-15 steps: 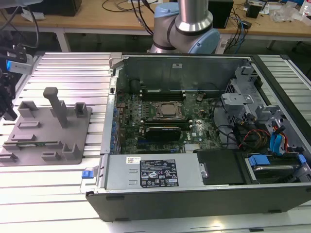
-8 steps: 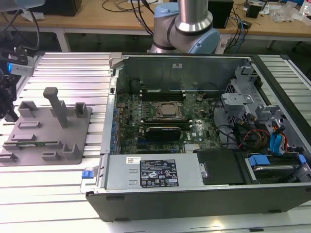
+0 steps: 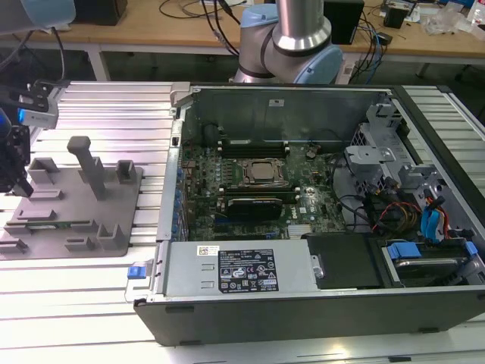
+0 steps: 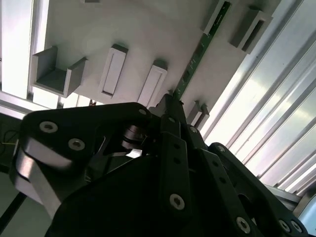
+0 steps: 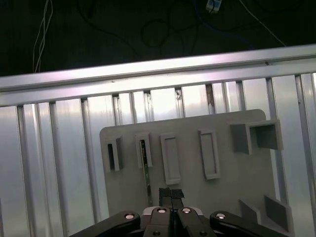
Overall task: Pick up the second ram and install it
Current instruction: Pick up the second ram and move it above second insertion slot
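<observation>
The second ram (image 4: pixel 197 54) is a thin green stick standing on edge in a slot of the grey fixture plate (image 5: pixel 237 173). It shows as a narrow strip (image 5: pixel 147 173) in the first wrist view and as a green line (image 3: pixel 45 224) on the plate in the exterior view. My gripper (image 5: pixel 171 196) hangs just above the plate with its black fingers (image 4: pixel 170 111) pressed together and nothing between them. The ram runs close alongside the fingertips, and its near end is hidden behind them. At the exterior view's left, the gripper (image 3: pixel 17 180) sits over the plate's left edge.
An open computer case (image 3: pixel 303 299) fills the exterior view's middle and right, with its motherboard (image 3: pixel 204 163), silver processor (image 3: pixel 264 173) and black card (image 3: pixel 254 205). Upright grey posts (image 3: pixel 89 163) stand on the fixture plate. Ribbed aluminium table (image 3: pixel 114 106) lies underneath.
</observation>
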You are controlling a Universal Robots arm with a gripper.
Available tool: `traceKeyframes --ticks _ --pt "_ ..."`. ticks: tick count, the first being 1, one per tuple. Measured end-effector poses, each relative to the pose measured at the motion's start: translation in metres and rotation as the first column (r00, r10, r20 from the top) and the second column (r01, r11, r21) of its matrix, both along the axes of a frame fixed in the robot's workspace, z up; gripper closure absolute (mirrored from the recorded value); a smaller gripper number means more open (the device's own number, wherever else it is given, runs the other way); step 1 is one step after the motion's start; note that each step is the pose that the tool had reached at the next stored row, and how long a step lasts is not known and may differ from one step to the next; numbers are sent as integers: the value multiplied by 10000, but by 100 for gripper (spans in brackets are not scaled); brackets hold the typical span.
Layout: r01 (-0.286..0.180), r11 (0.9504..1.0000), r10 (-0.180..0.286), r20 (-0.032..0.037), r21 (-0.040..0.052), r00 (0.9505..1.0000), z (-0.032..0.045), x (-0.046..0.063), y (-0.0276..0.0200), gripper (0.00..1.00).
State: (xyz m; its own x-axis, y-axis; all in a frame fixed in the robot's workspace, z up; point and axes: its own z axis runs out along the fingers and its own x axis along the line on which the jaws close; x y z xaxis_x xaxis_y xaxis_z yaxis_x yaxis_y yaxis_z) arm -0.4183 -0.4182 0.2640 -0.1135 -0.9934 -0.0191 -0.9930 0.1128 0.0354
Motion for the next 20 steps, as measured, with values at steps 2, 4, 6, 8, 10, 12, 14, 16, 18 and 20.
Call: traceKeyframes --ticks 2,4,6,8,10,12,14,16,18,20 --pt "-1 10000 1 1 0 10000 -29 0 -7 92" --pt "0 10000 0 1 0 10000 -48 0 -12 92" --pt "0 10000 0 2 1 10000 -64 0 -18 92" --pt "-2 10000 2 2 1 10000 -86 1 -29 92" --pt "-1 10000 1 1 1 10000 -103 1 -38 92" --pt "-1 10000 1 1 1 10000 -127 1 -64 92" --pt "-1 10000 1 1 0 10000 -168 1 -121 92" --pt "-2 10000 2 2 1 10000 -196 2 -140 92" --pt "-2 10000 2 1 0 10000 -217 6 -149 92" --pt "-5 10000 5 1 1 10000 -240 20 -157 92"
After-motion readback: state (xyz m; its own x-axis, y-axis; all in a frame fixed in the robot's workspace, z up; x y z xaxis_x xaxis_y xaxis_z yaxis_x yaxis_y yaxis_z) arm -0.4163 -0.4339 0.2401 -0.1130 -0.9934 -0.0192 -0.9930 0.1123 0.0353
